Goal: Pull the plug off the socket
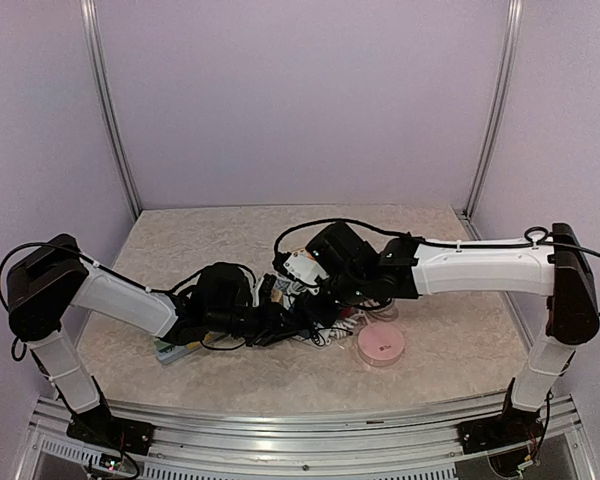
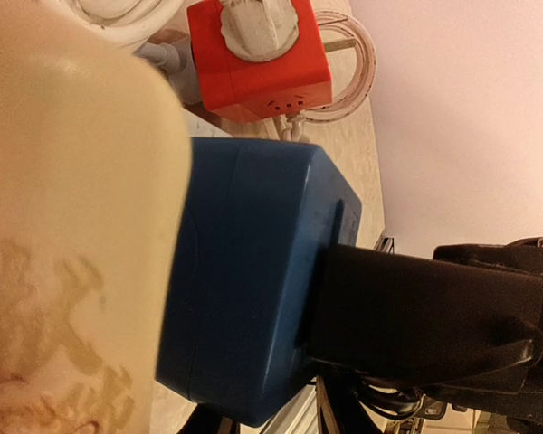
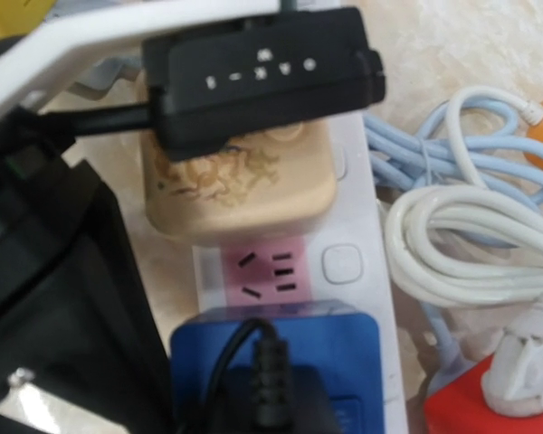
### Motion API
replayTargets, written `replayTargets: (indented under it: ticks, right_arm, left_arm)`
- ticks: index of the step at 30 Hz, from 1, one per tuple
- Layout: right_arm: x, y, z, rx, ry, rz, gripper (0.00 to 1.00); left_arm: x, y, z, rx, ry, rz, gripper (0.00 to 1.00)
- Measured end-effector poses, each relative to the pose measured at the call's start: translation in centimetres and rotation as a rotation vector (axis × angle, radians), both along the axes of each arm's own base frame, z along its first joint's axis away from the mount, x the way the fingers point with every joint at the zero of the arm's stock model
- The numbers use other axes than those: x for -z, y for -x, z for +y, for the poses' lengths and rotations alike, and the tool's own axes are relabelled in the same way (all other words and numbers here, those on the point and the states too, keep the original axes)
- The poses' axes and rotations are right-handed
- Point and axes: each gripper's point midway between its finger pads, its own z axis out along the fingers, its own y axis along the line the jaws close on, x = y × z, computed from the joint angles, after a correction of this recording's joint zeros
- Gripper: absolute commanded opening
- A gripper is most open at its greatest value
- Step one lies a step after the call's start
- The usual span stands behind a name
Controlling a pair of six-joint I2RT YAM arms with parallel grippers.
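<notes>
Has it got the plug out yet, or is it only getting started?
Nothing looks done yet: the cream plug and the blue plug both appear seated in the strip. In hand: the right gripper is at the black plug on the blue one, and the left gripper presses against the blue plug, perhaps to steady things. Left: the pull itself.

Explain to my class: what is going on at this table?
Both arms meet over a white power strip mid-table. The left gripper is at the blue adapter, one black finger flat against its side. The right gripper is at the black plug on the blue adapter, with the cream adapter beside it. Both adapters sit plugged into the strip; nothing is out yet.
</notes>
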Motion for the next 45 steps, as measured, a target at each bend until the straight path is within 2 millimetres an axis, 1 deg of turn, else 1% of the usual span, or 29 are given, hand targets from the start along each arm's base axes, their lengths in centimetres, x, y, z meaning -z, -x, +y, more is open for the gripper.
replayTargets:
  ticks: [9,15,24,27,34,45]
  right_arm:
    - [0.0,0.7,0.3,0.014,0.064,-0.097,0.00]
    - [0.0,0.8,0.3,0.012,0.082,-0.122,0.00]
    - [0.1,0.8,0.3,0.004,0.072,-0.104,0.00]
    - [0.1,0.2,0.1,0.012,0.050,-0.072,0.00]
    - [0.1,-0.4,0.0,0.013,-0.002,-0.004,0.00]
    - [0.0,0.2,0.3,0.000,0.010,-0.026,0.00]
  left_arm:
    - [0.1,0.2,0.0,0.015,-0.001,-0.001,0.28]
    - [0.1,0.2,0.0,0.020,-0.003,-0.002,0.28]
    - [0.1,0.2,0.1,0.023,-0.003,-0.002,0.27]
    - [0.1,0.1,0.1,0.021,-0.002,-0.002,0.27]
    - [0.1,-0.1,0.2,0.015,-0.001,-0.004,0.27]
    - [0.0,-0.1,0.2,0.021,0.001,0.000,0.27]
